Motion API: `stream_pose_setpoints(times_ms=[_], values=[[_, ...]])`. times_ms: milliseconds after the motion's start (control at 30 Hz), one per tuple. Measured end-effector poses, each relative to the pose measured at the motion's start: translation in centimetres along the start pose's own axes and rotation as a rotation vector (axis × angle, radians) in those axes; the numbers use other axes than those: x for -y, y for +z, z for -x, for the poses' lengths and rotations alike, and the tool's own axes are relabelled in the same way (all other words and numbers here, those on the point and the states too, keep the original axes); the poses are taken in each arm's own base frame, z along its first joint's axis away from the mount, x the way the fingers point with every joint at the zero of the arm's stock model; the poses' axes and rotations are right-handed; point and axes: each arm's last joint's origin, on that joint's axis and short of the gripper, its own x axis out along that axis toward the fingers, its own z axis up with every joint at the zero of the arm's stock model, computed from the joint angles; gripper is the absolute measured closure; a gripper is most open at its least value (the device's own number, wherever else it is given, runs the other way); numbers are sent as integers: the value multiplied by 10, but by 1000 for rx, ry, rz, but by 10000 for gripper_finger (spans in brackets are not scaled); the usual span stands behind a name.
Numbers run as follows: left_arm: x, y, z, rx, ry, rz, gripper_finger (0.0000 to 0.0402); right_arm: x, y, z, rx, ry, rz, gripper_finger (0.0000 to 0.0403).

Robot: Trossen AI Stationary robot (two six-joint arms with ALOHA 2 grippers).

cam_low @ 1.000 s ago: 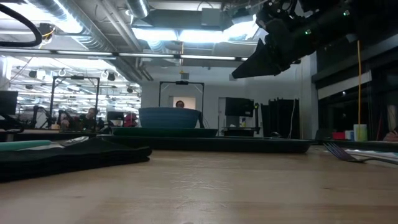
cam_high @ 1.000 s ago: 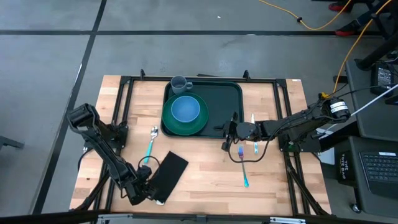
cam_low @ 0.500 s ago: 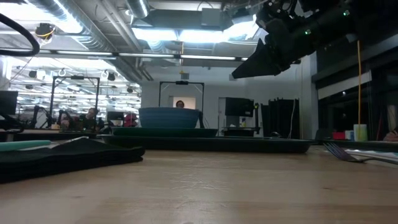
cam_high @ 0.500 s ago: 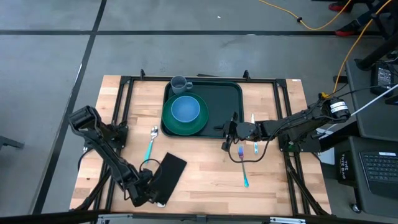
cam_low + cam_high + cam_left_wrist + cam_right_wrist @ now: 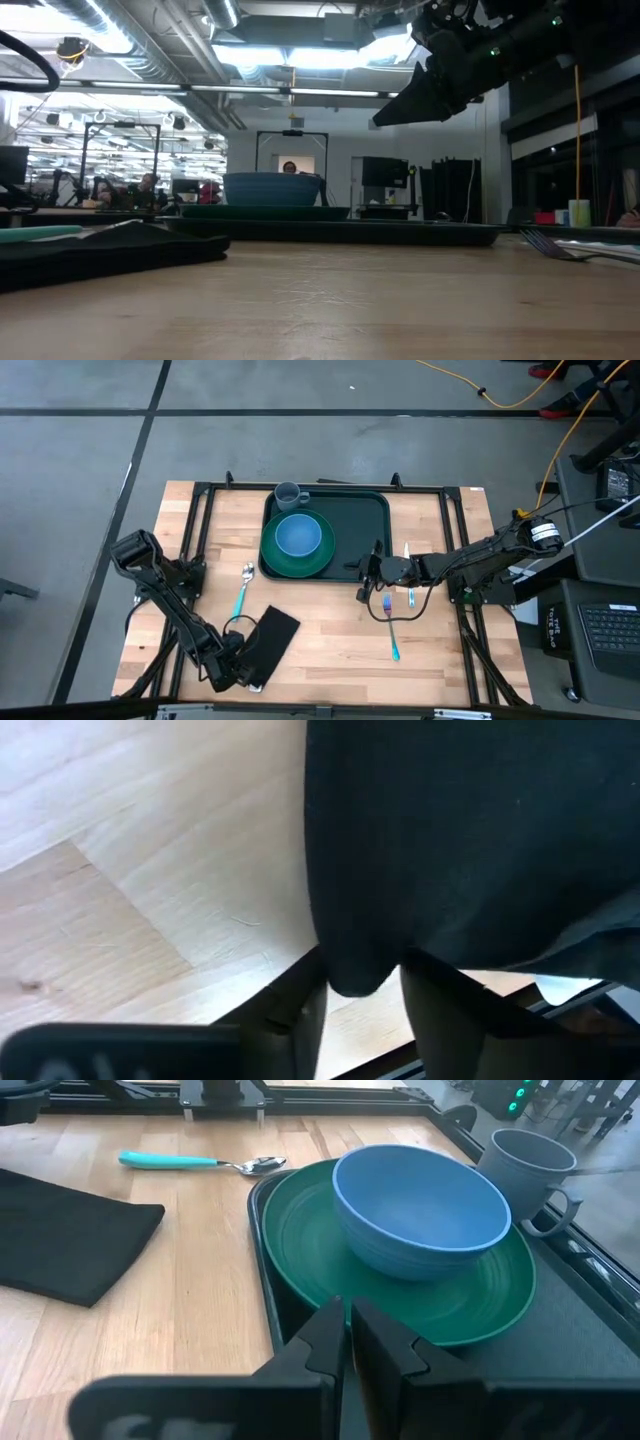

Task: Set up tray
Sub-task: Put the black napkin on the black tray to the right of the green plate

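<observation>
Far left, near front edge: left gripper down at the corner of the black cloth napkin, fingers either side of a pinched-up fold, closing on it but not clearly clamped yet. Arm stretched low along the table, wrist angled steeply down, probably to lift the napkin toward the tray. Teal-handled spoon just beside the napkin. Then the dark green tray at the back middle, green plate with blue bowl on it, grey mug at its back corner. Right gripper shut and empty, hovering over the tray's front-right rim, arm reaching in level, seemingly waiting. Fork and knife lying right of the tray.
</observation>
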Motion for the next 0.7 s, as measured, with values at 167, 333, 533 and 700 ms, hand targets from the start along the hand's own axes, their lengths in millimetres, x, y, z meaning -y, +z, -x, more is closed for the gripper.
stream_pose_setpoints(times_ms=[167,333,533,700], values=[[1,0,0,5,-13,0,327,0,0,0,-4,0,2,375],[1,0,-1,22,-29,-3,361,0,-1,0,-13,-1,6,375],[0,-3,-1,99,-78,-20,391,0,-1,0,-13,0,4,375],[-2,-2,-2,234,-148,-21,394,0,-1,0,-13,1,4,375]])
